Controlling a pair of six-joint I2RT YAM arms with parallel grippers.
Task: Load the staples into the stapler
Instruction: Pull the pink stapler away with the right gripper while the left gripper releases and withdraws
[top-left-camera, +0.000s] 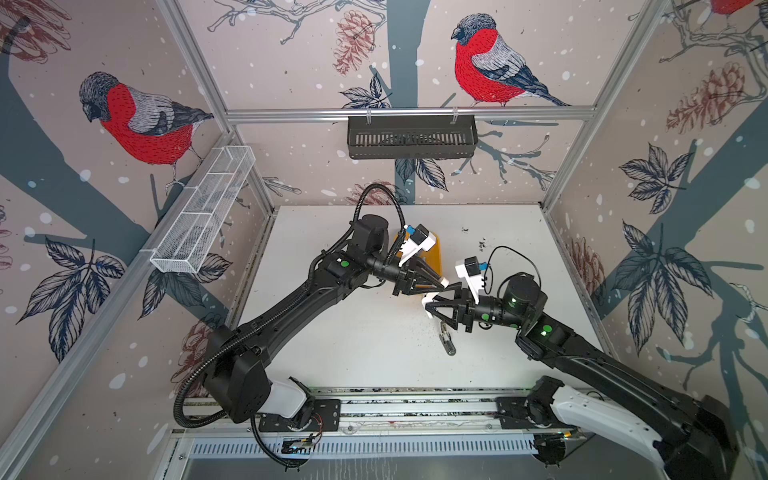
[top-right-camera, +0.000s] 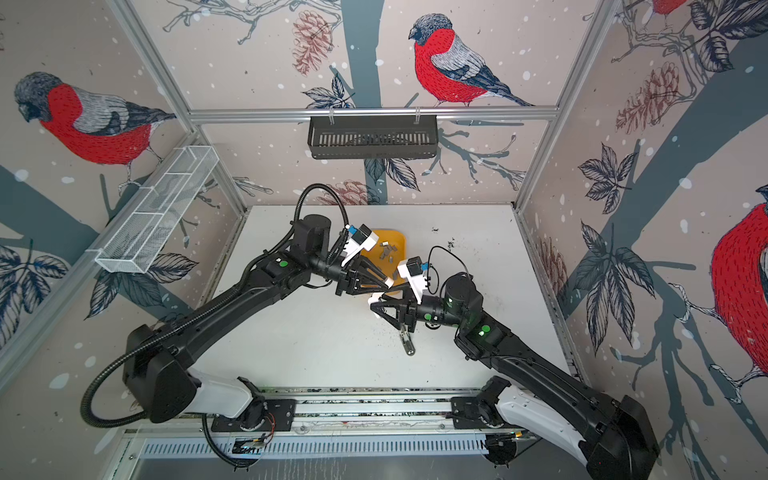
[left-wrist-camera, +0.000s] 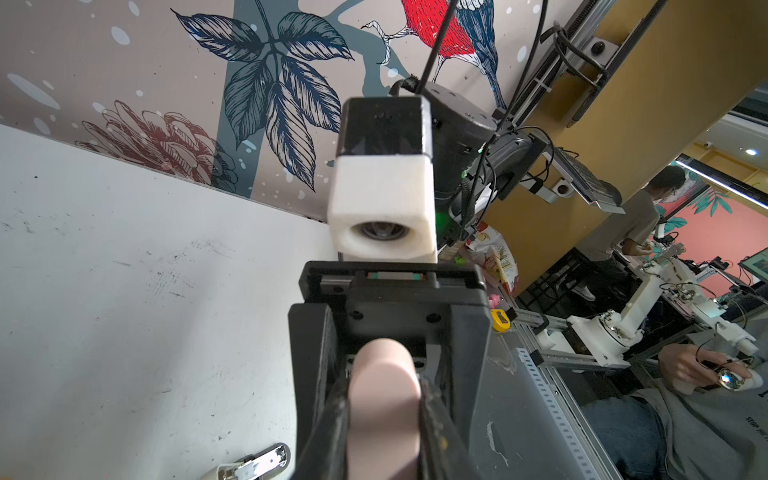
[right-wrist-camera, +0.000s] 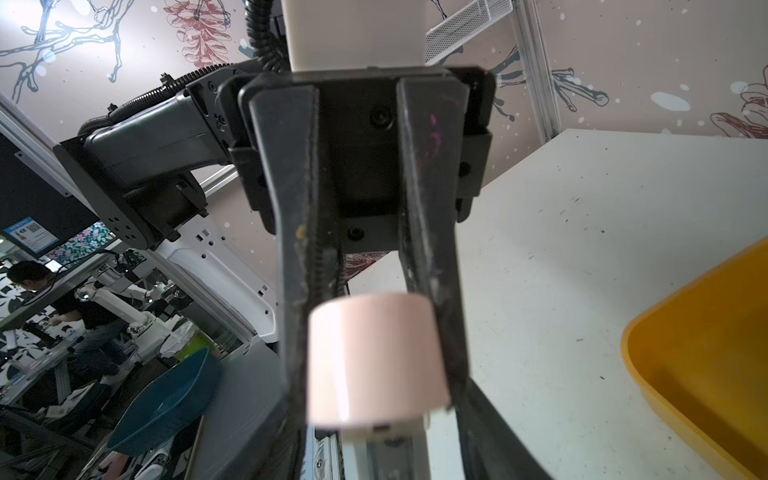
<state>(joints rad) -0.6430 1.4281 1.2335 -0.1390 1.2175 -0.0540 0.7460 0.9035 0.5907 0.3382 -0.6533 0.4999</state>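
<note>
Several grey staples (top-right-camera: 388, 251) in yellow tray (right-wrist-camera: 706, 365) on bench (top-right-camera: 316, 340), left hand (top-left-camera: 440, 283) pinching pale pink stapler (right-wrist-camera: 376, 357), right hand (top-left-camera: 430, 305) spread astride it, small chrome stapler (top-left-camera: 446, 343) lying on bench just beside right hand.

Black basket (top-left-camera: 411, 143) and white mesh basket (top-left-camera: 203, 216) hang above; yellow tray (top-right-camera: 397, 237) sits on the white table (top-left-camera: 353, 345).

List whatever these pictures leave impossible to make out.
- Pink stapler: both wrist views show only a blurred end; in both top views the left gripper and right gripper cover it.
- Right gripper: firm grip or not, unclear.
- Staples in yellow tray: too small to count.
- Metal piece on table: too small to identify.
</note>
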